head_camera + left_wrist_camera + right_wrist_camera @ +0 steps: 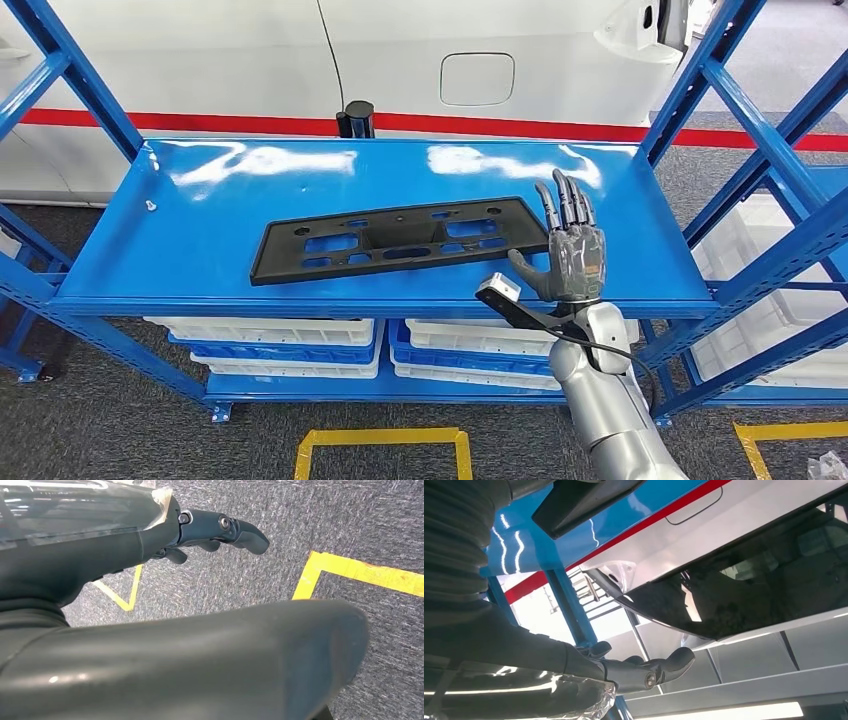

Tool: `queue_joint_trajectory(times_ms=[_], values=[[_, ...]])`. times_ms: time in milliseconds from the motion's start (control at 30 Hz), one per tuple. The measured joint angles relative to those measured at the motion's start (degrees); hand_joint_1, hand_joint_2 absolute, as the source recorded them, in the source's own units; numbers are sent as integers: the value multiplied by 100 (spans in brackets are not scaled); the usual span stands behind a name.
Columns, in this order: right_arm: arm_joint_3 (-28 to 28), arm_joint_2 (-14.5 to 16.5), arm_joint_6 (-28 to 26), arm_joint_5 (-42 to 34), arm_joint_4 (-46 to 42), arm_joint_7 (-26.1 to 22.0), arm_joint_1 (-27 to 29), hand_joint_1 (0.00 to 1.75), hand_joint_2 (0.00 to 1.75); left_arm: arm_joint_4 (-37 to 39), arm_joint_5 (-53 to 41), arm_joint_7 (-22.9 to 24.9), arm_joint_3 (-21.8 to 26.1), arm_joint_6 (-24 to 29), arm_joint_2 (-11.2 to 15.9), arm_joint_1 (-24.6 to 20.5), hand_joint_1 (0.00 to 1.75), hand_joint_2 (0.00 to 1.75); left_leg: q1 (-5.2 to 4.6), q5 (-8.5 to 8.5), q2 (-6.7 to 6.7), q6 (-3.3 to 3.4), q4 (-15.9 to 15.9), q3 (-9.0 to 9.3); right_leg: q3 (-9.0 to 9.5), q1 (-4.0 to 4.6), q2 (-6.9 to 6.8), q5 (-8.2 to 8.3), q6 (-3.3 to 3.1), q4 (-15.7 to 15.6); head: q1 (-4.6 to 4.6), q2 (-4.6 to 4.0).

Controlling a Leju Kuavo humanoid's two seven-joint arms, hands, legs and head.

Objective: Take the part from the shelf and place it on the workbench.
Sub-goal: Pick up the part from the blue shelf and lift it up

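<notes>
One flat black plastic part [398, 238] is laid on the glossy blue metal shelf [200, 230], pretty much dead center, long and rectangular with a bunch of cutouts punched through it. It's angled a bit, so the end toward 3 o'clock sits further back than the end toward 9 o'clock.

The right hand [572, 248] is held up just off the part's 3 o'clock end, thumb side facing the part, dark fingers [566, 202] stretched straight and a little apart, thumb stuck out to the side. Nothing is gripped by it, and whether the part's edge is actually touched can't be told. In the right wrist view the same hand [644, 670] is seen from behind, fingers extended, with the part's dark edge [579, 500] above it.

The left hand [220, 532] is hung down over speckled grey carpet [350, 525] marked with yellow tape [360, 570]; fingers look open and nearly straight, nothing held.

White plastic bins [270, 335] are stacked on the lower shelf, and a white panel with a red stripe [560, 128] runs behind at 12 o'clock.
</notes>
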Motion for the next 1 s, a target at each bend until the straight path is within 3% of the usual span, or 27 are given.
queue_joint_trajectory(times_ms=[1000], values=[[776,191,549,-116,163,112,-136,0,175,0,50,-27,-2,55,-27,-20,0,0,5,0,1,0,0,0,0,6,0,0,0,0,0,0]])
